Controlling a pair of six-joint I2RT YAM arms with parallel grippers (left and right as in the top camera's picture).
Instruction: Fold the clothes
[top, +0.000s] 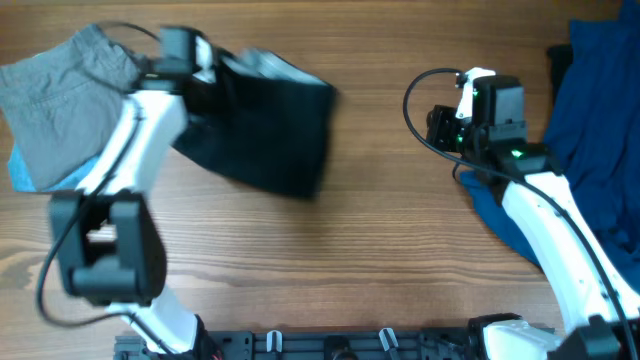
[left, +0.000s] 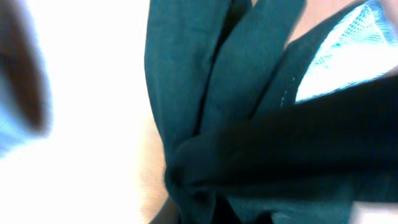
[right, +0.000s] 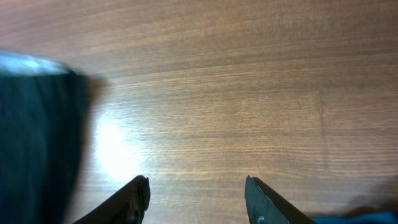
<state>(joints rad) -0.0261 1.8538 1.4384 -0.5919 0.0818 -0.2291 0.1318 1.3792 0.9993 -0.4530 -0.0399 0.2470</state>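
Folds of the dark garment ran together into one tight bunch at the bottom of the left wrist view, just where the left tool was closed on them. The fingers themselves were hidden by the cloth. A pale mesh lining showed at the upper right of that view.

Seen from overhead, the garment hung from the tool over the far left part of the table and spread toward the middle. Its lower edge was low over the wood or touching it; I could not tell which, because the cloth was blurred. Just left of the left arm lay a grey garment, with a light blue cloth showing from under its near edge.

The right tool was partly open and held nothing. Its two black fingers stood well apart with only bare wood between them. It pointed toward the dark garment, which showed as a blurred dark shape at the left edge of the right wrist view, well apart from the fingers. Behind the right tool, at the right edge of the table, lay a pile of blue clothes, and a part of it reached under the right arm.
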